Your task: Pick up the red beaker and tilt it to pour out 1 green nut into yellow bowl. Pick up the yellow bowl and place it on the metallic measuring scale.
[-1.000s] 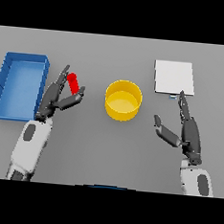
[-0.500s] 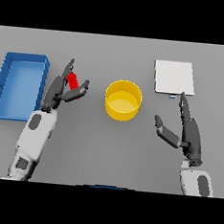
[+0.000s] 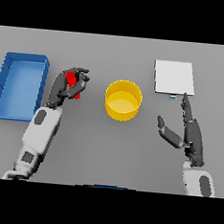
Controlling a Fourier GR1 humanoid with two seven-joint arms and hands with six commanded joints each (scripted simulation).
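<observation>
Table (image 3: 114,51) fills your frame, plain grey from edge to edge. At the far left you have the blue bin (image 3: 6,102), a long open box lying against the left edge, its inside bare blue. At the upper right you see the scale (image 3: 173,77), a flat pale square plate with a small dark tab at its lower edge. In the centre sits the yellow bowl (image 3: 123,100), upright on the table, well apart from both the bin and the scale; nothing lies in it. Your left hand (image 3: 68,85) is left of centre, between the bin and the bowl, with its fingers and thumb curled round the red beaker (image 3: 72,87), so the beaker is grasped. Only slivers of red show between the dark fingers, and you cannot tell how far the beaker is tilted. Your right hand (image 3: 187,130) is at the lower right, below the scale, fingers straight and pointing up toward the plate's lower edge, thumb spread out to the left, holding nothing
</observation>
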